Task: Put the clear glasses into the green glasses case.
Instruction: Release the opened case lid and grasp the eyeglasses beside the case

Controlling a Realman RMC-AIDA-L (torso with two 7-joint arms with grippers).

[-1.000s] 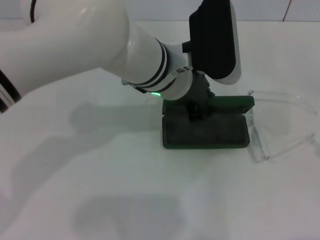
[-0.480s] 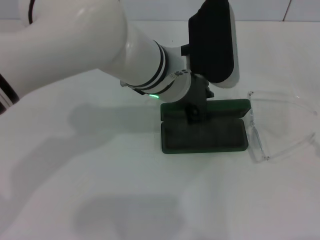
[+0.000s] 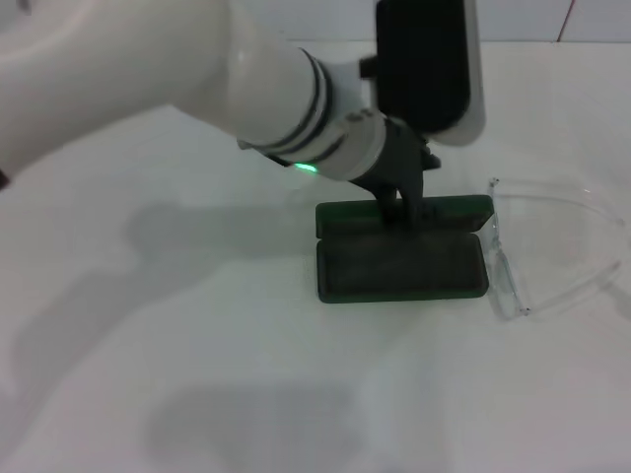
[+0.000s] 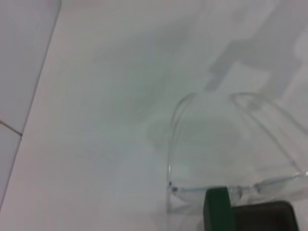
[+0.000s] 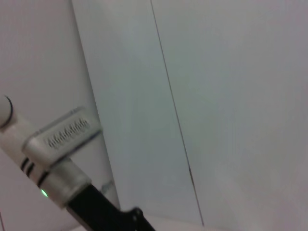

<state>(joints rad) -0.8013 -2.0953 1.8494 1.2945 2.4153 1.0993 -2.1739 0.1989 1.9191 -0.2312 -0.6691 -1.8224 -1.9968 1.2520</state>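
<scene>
You had the left gripper (image 3: 412, 209) rising above the green glasses case (image 3: 402, 266), which lay open on the white table (image 3: 197, 394) with its dark lining up and its lid (image 3: 444, 209) standing up behind the tray. The clear glasses (image 3: 552, 246) lay just beside the case's right end, arms unfolded, the near lens touching or almost touching the case. That pincer was half open; whether it was still moving I could not tell.

To do this step well, in my judgement you needed to lift clear of the lid without dragging the case, then approach the glasses from above at the bridge or a lens edge. The clear plastic gave little to aim at, and the spread arms would have to fit inside the tray.

The head view showed the whole case and the left arm over it. The left wrist view alone showed the glasses close (image 4: 216, 154), with one green corner of the case (image 4: 219, 209) against the frame. The right wrist view showed only wall panels and the left arm far off; the right gripper itself appeared nowhere.
</scene>
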